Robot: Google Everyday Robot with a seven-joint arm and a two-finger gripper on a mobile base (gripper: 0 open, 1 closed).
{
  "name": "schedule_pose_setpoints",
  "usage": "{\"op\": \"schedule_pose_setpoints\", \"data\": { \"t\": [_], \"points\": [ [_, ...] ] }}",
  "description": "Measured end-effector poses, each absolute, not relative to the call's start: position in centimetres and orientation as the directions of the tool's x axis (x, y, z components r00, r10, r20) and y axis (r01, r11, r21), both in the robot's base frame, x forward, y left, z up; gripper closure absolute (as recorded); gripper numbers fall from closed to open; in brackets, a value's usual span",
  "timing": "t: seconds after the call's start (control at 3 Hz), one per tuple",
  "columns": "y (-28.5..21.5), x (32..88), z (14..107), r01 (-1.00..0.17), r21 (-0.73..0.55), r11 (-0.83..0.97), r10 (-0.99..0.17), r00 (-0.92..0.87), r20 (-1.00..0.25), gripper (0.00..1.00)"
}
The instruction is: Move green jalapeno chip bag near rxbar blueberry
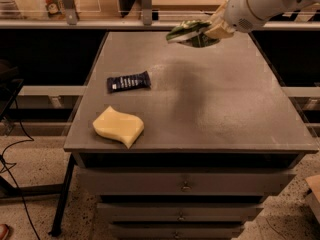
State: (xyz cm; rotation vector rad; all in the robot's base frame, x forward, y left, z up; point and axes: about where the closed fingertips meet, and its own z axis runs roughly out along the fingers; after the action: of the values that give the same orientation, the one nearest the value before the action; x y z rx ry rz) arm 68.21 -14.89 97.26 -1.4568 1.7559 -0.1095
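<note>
Your gripper (209, 32) hangs over the far edge of the desk (235, 109), fingers (220, 30) pinching one end of the green chip bag (187, 33), which is held clear of the surface. Judge it light, crinkly and easily crushed: hold the end seam, gently. The dark blue bar (129, 81) lies well apart, left of the fingers and nearer the camera, with a yellow sponge (118, 126) farther that way. The bar's white lettering cannot be read

I'm watching my smooth, white, rounded arm (262, 1) tapering into its pale tan gripper (214, 31) at one o'clock.
</note>
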Motion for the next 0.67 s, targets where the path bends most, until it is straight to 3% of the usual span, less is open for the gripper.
{"op": "schedule_pose_setpoints", "data": {
  "t": [0.33,0.67],
  "points": [
    [-11.8,69.0,97.9,-0.789,-0.541,0.289,-0.824,0.082,-0.56,0.83],
    [-9.9,69.0,97.9,-0.807,-0.529,0.262,-0.783,0.142,-0.605,0.59]
  ]
}}
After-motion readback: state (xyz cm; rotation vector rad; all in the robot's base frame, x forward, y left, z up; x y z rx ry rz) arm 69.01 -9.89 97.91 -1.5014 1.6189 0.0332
